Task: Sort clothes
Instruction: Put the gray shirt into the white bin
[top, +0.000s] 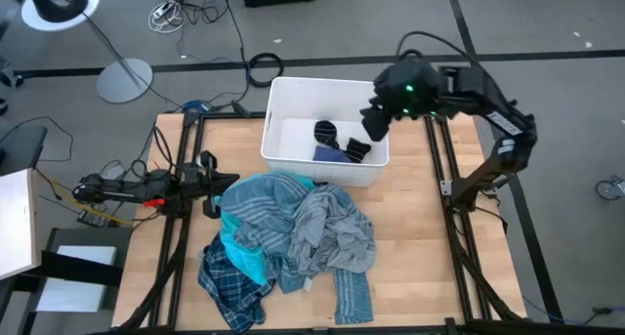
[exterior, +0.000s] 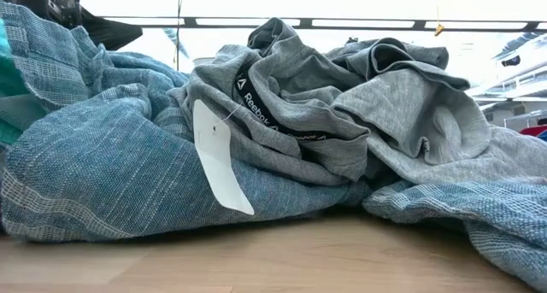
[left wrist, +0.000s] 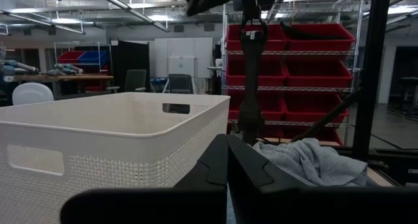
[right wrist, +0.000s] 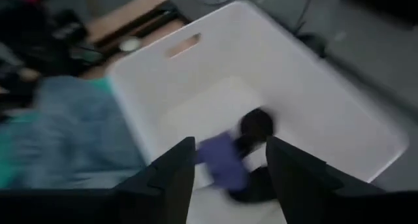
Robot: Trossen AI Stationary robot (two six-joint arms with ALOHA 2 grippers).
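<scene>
One open right gripper hangs over the white plastic bin, empty. Soft, floppy grey cotton top at six o'clock looks light; pinch a raised fold.

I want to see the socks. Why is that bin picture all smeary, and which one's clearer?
The right wrist view is motion-blurred, so the bin and dark socks smear; the high view shows the socks sharply; the low view's background glares white behind the grey top.
</scene>
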